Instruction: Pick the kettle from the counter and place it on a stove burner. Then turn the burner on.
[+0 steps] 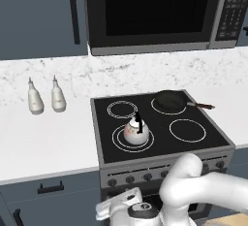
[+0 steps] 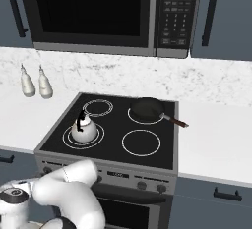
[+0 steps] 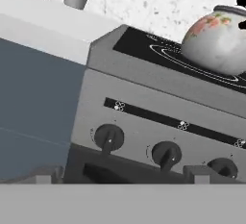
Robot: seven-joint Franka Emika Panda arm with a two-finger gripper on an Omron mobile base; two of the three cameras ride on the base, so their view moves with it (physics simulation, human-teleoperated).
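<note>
Light is even and flat across all 3 views, with no visible source and no hard highlights. The counter [image 1: 43, 137] reads bright, nearly washed out, its marbling faint. The cooktop [image 1: 160, 123] is matte black with no glare, and its rings stay crisp. The kettle [image 1: 136, 131] casts only a faint soft shadow beneath it; the 2 bottles [image 1: 46, 96] barely shade the counter behind them. The microwave [image 1: 155, 11] door is a dull dark panel without reflection. In the hand view, beyond the jaws, textures turn coarse and blocky: the knobs [image 3: 109, 137] look soft, and the kettle's pattern smears. Straight edges show no bending at the borders.
</note>
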